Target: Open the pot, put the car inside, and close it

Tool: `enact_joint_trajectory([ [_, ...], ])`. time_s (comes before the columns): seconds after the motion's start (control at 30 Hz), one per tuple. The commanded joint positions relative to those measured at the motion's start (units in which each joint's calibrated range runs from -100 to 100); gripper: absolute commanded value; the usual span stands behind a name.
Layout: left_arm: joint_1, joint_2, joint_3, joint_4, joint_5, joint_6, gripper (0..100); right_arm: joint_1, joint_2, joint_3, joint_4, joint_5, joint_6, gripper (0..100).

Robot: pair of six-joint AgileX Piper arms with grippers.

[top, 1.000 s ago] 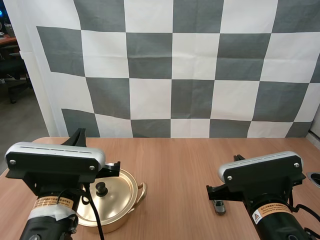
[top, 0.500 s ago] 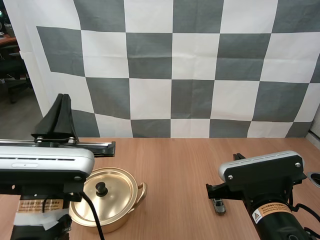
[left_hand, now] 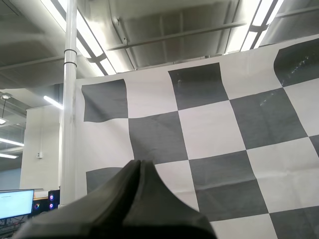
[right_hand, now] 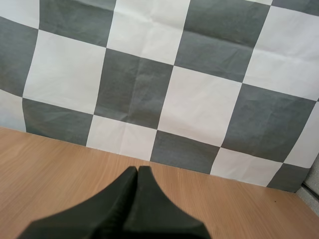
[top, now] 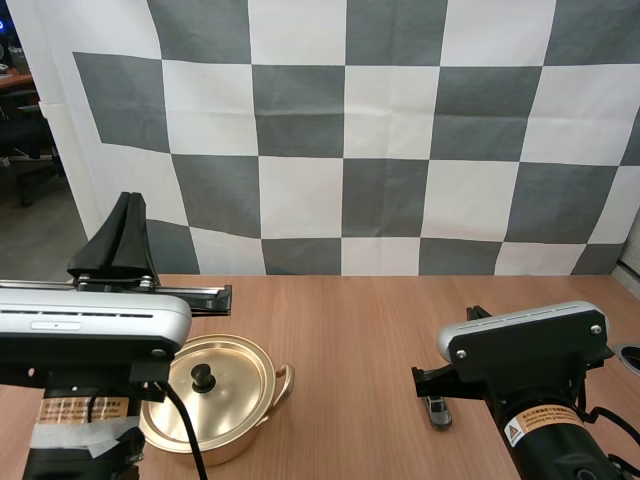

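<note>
A gold pot (top: 225, 405) with its lid on and a black knob (top: 203, 376) stands on the table at the near left, just right of my left arm. A small grey toy car (top: 438, 411) lies on the table at the near right, partly hidden under my right arm. My left gripper (top: 127, 203) points up, above and left of the pot, its fingers together as one dark wedge (left_hand: 139, 165) with nothing held. My right gripper (right_hand: 137, 170) is shut too, a dark wedge over bare wood, holding nothing.
The wooden table (top: 350, 340) runs bare between the pot and the car and back to the backdrop. A round dark fitting (top: 630, 358) sits at the table's right edge.
My left arm has swung its gripper from low by the pot up to pointing upward, uncovering most of the lid. The right arm, pot and car have not moved.
</note>
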Motion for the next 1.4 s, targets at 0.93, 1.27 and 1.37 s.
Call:
enact_joint_trajectory([
  [0.93, -0.05, 30.00, -62.89, -8.05, 144.25, -2.66, 0, -0.04, 0.00, -13.64, 14.41, 11.73, 0.08, 0],
  [1.27, -0.05, 37.08, -61.28, 0.26, 144.25, -1.51, 0, -0.04, 0.00, -13.64, 15.95, 14.43, 0.08, 0],
  [1.37, -0.05, 37.08, -57.07, -0.99, 144.25, -1.03, 0, -0.04, 0.00, -13.64, 15.95, 14.43, 0.08, 0],
])
